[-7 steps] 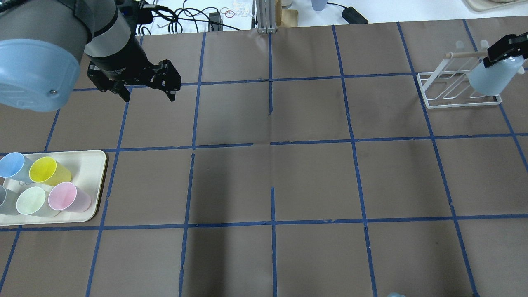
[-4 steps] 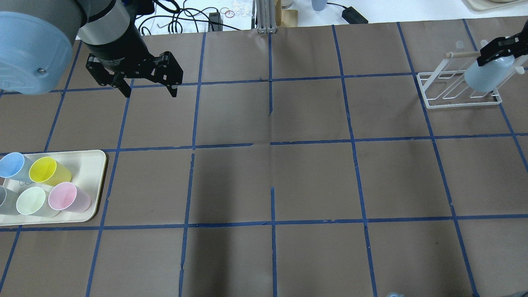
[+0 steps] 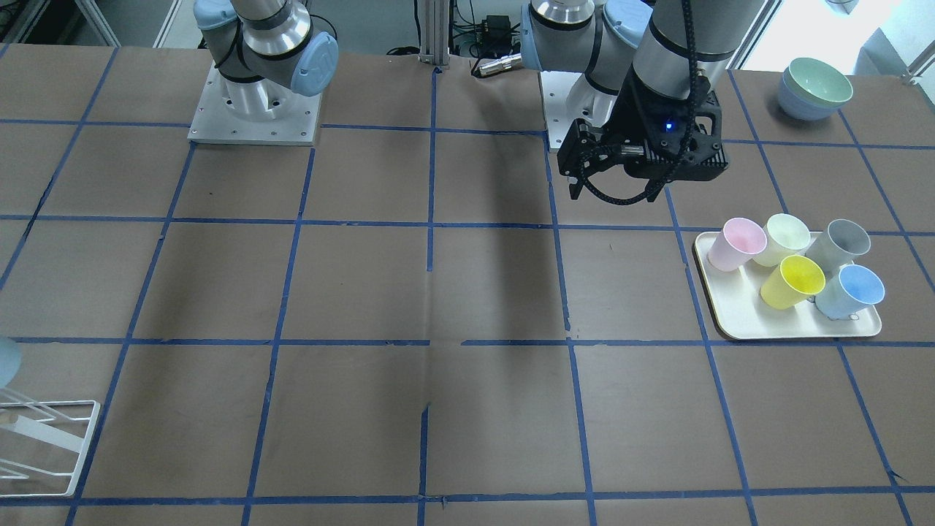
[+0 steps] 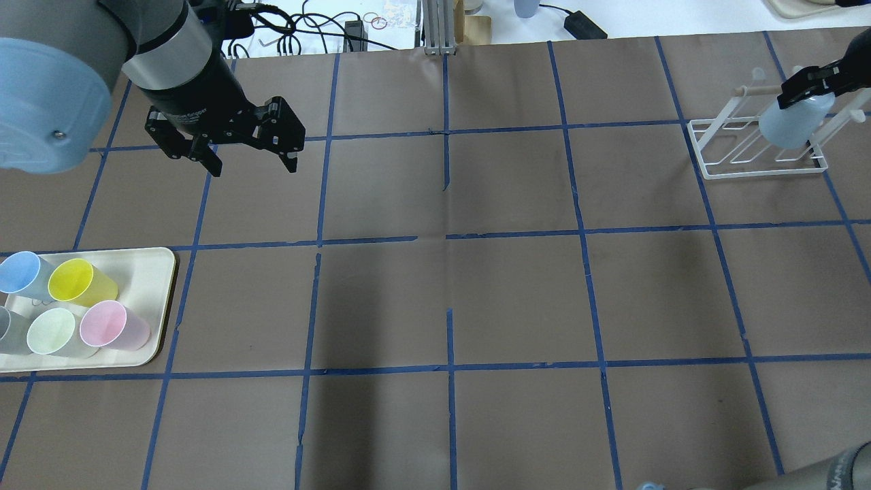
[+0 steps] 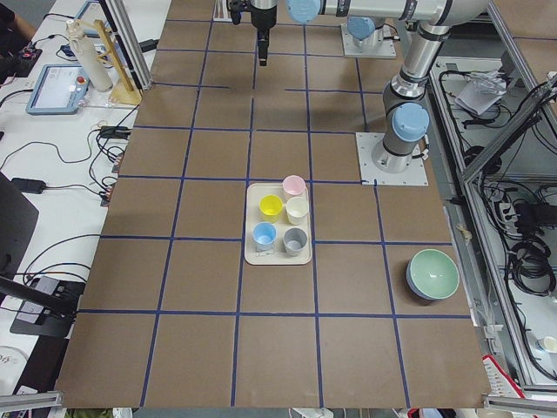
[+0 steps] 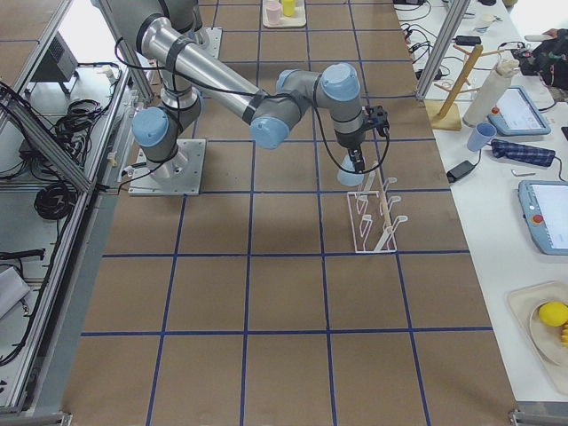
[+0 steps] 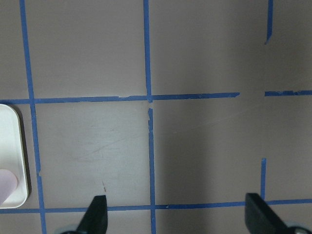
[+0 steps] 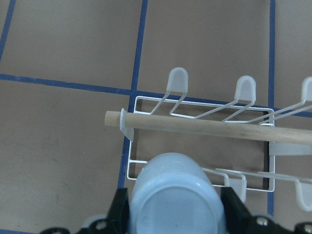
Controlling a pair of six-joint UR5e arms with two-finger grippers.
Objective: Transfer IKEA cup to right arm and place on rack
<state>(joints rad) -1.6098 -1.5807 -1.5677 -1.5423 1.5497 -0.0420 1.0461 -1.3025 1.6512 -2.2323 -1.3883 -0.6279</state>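
At 10 o'clock in the overhead view, the left end effector (image 4: 253,163) hangs wide open and empty above the worktop (image 4: 517,292). At 2 o'clock, the right end effector (image 4: 808,85) clamps the IKEA cup (image 4: 786,126) over the rack (image 4: 721,170), possibly touching a rod.

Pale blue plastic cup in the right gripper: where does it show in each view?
Front-facing: pale blue plastic cup at left edge, above white wire rack.
Overhead: cup upper right, over rack.
Exterior left: not in it.
Exterior right: cup centre, at rack's top-left corner.
Left wrist: not in it.
Right wrist: cup bottom centre, below rack.
Shared landmark: the rack.
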